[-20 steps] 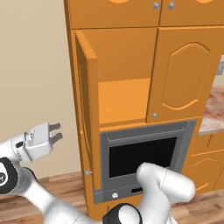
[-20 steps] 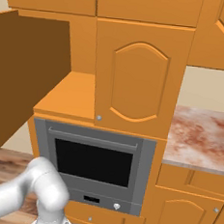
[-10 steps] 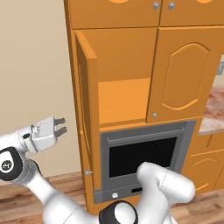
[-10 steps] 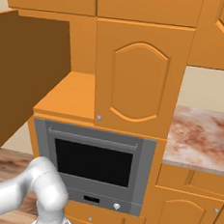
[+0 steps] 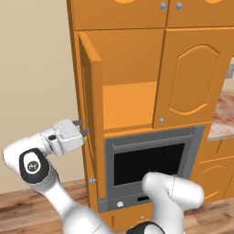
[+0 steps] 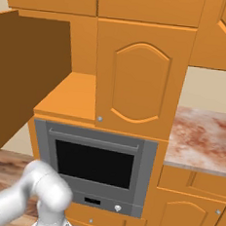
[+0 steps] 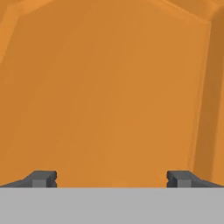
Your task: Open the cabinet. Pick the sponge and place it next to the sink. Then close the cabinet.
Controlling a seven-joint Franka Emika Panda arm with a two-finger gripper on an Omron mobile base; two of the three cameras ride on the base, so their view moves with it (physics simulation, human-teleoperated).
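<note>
Cabinet (image 5: 137, 91) left door ajar, open pincer (image 5: 82, 128) beside it

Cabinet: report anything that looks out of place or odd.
The cabinet's left door stands swung open, the right door shut. The exposed shelf looks bare, with no sponge visible. The open tool sits against the open door's outer face.

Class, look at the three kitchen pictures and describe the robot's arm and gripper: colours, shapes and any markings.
The arm is made of rounded, glossy white segments. One joint has a black round cap with a small white emblem. The gripper has a boxy white body with a small dark patch, ending in two short dark grey fingers. No cables are visible.
</note>
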